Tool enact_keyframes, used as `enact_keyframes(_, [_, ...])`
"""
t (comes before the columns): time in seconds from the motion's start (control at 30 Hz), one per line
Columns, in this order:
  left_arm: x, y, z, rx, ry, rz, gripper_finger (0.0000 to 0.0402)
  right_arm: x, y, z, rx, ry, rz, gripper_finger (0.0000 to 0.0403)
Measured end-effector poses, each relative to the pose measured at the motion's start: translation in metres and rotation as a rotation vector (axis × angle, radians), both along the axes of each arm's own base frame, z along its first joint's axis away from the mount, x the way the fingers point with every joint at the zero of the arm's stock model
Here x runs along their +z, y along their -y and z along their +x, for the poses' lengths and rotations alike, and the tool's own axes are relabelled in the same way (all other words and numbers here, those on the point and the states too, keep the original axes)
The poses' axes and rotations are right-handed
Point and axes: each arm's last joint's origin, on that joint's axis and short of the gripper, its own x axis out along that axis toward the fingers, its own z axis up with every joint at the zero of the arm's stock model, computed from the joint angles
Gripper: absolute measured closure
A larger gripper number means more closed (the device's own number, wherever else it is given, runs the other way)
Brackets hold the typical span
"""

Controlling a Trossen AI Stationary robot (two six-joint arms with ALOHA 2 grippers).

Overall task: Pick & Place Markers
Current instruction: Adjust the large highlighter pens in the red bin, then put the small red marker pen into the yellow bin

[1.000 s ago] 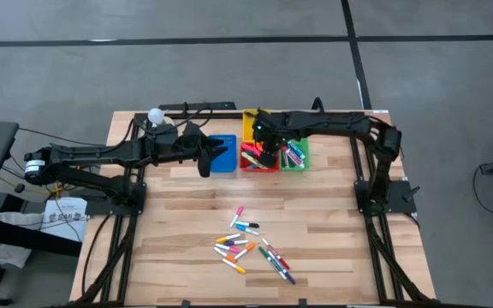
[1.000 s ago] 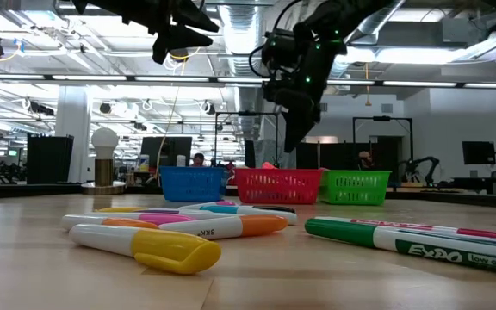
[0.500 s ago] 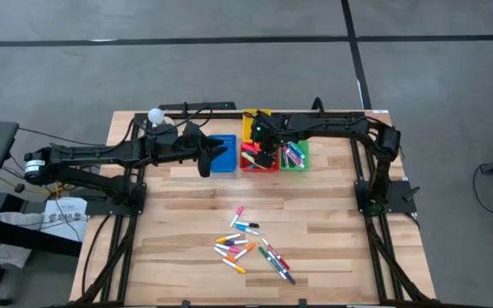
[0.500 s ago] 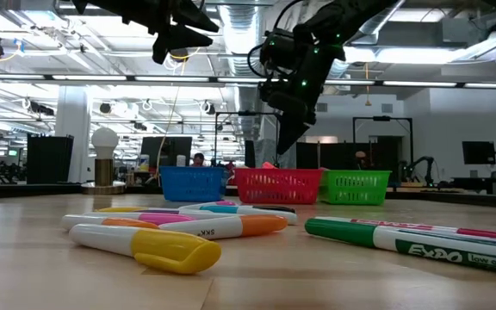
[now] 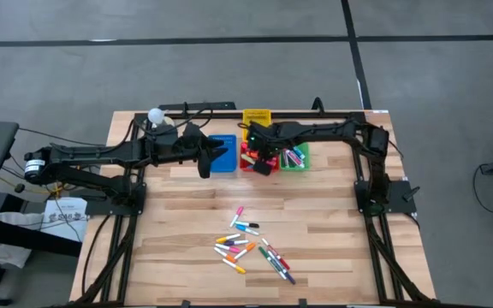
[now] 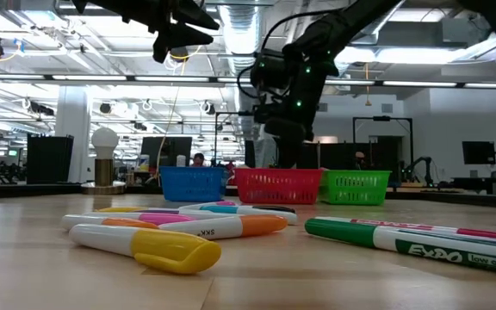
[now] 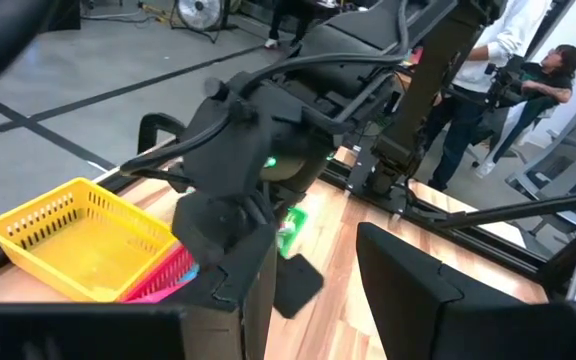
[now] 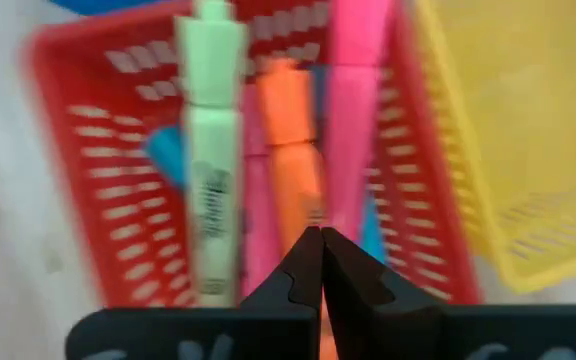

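Where the table's (image 5: 187,257) near edge lies, a loose heap of markers (image 5: 251,246) is seen scattered on the wood, mixed colours: a white one w/ yellow cap (image 6: 145,245) is closest in the low view, green-capped ones (image 6: 386,239) just beside it to one side, pink, orange & blue ones behind. None of these are touched by either arm.

Farther back, a row of baskets is set near the far edge: blue basket (image 5: 222,154), red basket (image 5: 251,159), green basket (image 5: 295,156), w/ a yellow basket (image 5: 256,117) behind the red one. More markers are held in the red basket, seen close in the right wrist view: a pale green one (image 8: 212,160), an orange one (image 8: 290,150), a pink one (image 8: 353,110). Some are also seen in the green basket.

The right gripper (image 5: 264,162) is poised over the red basket, fingers clenched together w/ nothing between them. The left gripper (image 5: 205,161) is held above the table just beside the blue basket, fingers (image 7: 408,290) parted, nothing grasped.

Beyond the table, people are seen standing in the room
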Motion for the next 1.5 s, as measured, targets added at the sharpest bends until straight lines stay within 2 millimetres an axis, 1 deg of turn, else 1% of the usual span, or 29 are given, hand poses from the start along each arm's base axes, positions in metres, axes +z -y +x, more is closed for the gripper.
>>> enact_keyframes(0.13, [0.0,0.0,0.0,0.0,-0.001,0.002,0.0262,0.005,-0.006,0.002,0.047,0.036,0.041,0.0403])
enact_keyframes(0.23, [0.0,0.0,0.0,-0.001,-0.002,0.004,0.0262,0.007,-0.009,0.003,0.058,0.04,0.029,0.0403])
enact_keyframes(0.33, [0.0,0.0,0.0,-0.001,-0.003,0.005,0.0262,0.014,-0.011,0.004,0.062,0.049,0.017,0.0403])
enact_keyframes(0.5, [-0.001,0.0,0.0,-0.001,-0.01,0.005,0.0262,0.031,-0.01,0.006,0.045,0.052,-0.088,0.0403])
enact_keyframes(0.57, [-0.001,0.0,0.0,-0.001,-0.01,0.005,0.0262,0.043,-0.009,0.002,0.041,0.066,-0.111,0.0403])
enact_keyframes(0.63, [-0.001,0.0,0.0,-0.001,-0.01,0.005,0.0262,0.061,-0.01,-0.002,0.037,0.112,-0.128,0.0403])
enact_keyframes(0.7, [-0.001,0.0,0.0,-0.003,-0.01,0.005,0.0262,0.08,-0.012,-0.013,0.017,0.137,-0.129,0.0403])
enact_keyframes(0.8, [0.001,0.002,-0.004,-0.042,-0.026,0.023,0.0262,0.115,-0.019,-0.034,-0.03,0.214,-0.132,0.0403])
enact_keyframes(0.87, [0.003,0.003,-0.01,-0.087,-0.035,0.053,0.0262,0.141,-0.028,-0.051,-0.067,0.277,-0.14,0.0403])
enact_keyframes(0.97, [0.006,0.006,-0.019,-0.136,-0.06,0.107,0.0262,0.173,-0.048,-0.076,-0.126,0.358,-0.158,0.0403])
enact_keyframes(1.07, [0.01,0.007,-0.03,-0.148,-0.083,0.15,0.0262,0.196,-0.072,-0.099,-0.147,0.433,-0.137,0.0403])
enact_keyframes(1.13, [0.012,0.009,-0.038,-0.151,-0.092,0.16,0.0262,0.206,-0.087,-0.109,-0.157,0.479,-0.092,0.0403])
enact_keyframes(1.2, [0.016,0.01,-0.043,-0.16,-0.075,0.155,0.0262,0.21,-0.102,-0.115,-0.181,0.508,-0.038,0.0403])
enact_keyframes(1.27, [0.019,0.012,-0.049,-0.192,-0.05,0.123,0.0262,0.213,-0.116,-0.116,-0.201,0.549,0.0,0.0403])
enact_keyframes(1.33, [0.021,0.014,-0.052,-0.239,-0.035,0.092,0.0262,0.212,-0.13,-0.114,-0.196,0.557,0.015,0.0401])
enact_keyframes(1.43, [0.019,0.019,-0.056,-0.284,-0.064,0.067,0.0262,0.204,-0.149,-0.105,-0.206,0.545,0.045,0.0388])
enact_keyframes(1.5, [0.015,0.023,-0.057,-0.305,-0.104,0.057,0.0262,0.194,-0.166,-0.097,-0.194,0.512,0.072,0.0374])
